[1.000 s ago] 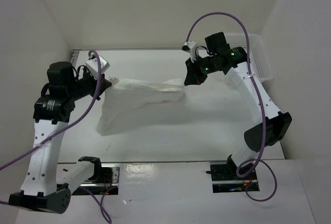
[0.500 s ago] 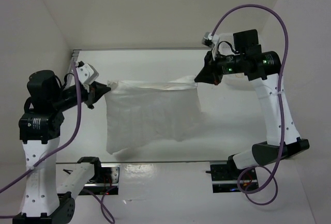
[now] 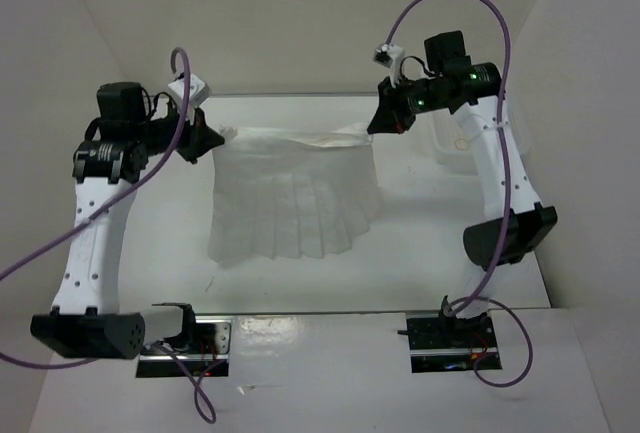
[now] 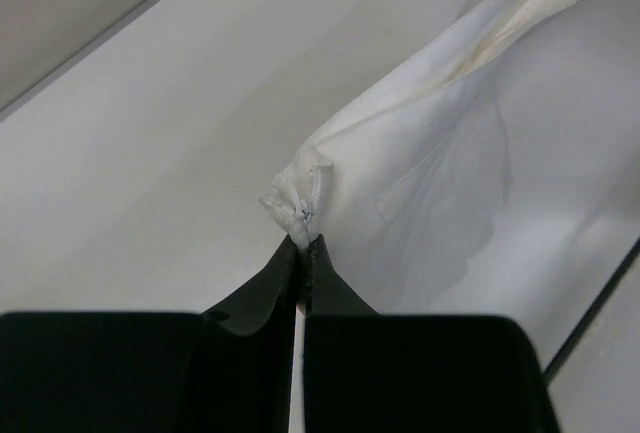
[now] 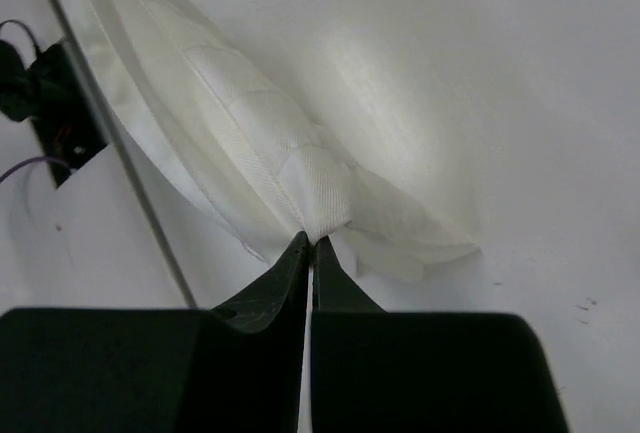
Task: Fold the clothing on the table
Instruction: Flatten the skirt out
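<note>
- Seen from the top external camera, the clothing [image 3: 295, 198] hangs like a curtain over the middle of the table [image 3: 430, 243]. Its top edge is stretched left to right between the left gripper [image 3: 213, 139] and the right gripper [image 3: 376, 125]. Pleats fan down toward the near edge. Whether the hem touches the table cannot be told.
- From the left wrist, black fingers [image 4: 270, 293] are pressed together, pinching a bunched upper corner. The thin fabric droops away, so it is probably light and limp. Corners look like the surest hold.
- From the right wrist, the fingers likewise clamp the opposite corner, and the cloth spreads away slack.
</note>
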You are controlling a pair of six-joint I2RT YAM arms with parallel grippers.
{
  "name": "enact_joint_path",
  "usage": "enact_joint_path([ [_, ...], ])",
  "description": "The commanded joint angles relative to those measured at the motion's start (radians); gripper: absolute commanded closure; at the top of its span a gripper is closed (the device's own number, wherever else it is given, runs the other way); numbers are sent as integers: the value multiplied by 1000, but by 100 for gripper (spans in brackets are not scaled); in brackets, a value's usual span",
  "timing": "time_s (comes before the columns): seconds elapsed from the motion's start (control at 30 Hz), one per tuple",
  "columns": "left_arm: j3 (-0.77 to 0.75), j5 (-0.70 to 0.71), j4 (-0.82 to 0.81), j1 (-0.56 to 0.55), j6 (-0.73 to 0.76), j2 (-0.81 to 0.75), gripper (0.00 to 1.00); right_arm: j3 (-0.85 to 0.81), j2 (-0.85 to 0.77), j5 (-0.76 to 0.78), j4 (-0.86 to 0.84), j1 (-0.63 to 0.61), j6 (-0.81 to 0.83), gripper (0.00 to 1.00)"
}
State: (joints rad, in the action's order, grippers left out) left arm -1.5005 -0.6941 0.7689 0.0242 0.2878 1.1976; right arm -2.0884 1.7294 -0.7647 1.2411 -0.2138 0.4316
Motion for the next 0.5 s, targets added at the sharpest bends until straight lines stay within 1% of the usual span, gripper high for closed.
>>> enact_joint_path([
  [0.0,-124,82,-108,2,-19,121,100,-181,102,133,-86,30,-45,100],
  [0.03,-145,97,-118,2,-38,153,100,-215,169,145,-95,30,-56,100],
  [0.07,-167,97,-128,2,-38,216,100,-261,198,163,-104,30,-56,100],
  [0.1,-200,97,-138,2,-53,244,100,-280,228,172,-114,30,-68,100],
  [0.13,-213,97,-152,2,-64,290,100,-301,286,173,-114,30,-79,100],
  [0.27,-245,139,-226,-7,-88,376,100,-464,395,235,-147,30,-109,100],
  [0.33,-317,148,-226,-7,-98,423,100,-524,406,263,-160,21,-119,100],
  [0.4,-366,148,-215,-7,-98,445,100,-548,420,295,-169,8,-129,100],
  [0.47,-417,157,-206,-7,-98,464,100,-568,405,295,-169,8,-140,100],
])
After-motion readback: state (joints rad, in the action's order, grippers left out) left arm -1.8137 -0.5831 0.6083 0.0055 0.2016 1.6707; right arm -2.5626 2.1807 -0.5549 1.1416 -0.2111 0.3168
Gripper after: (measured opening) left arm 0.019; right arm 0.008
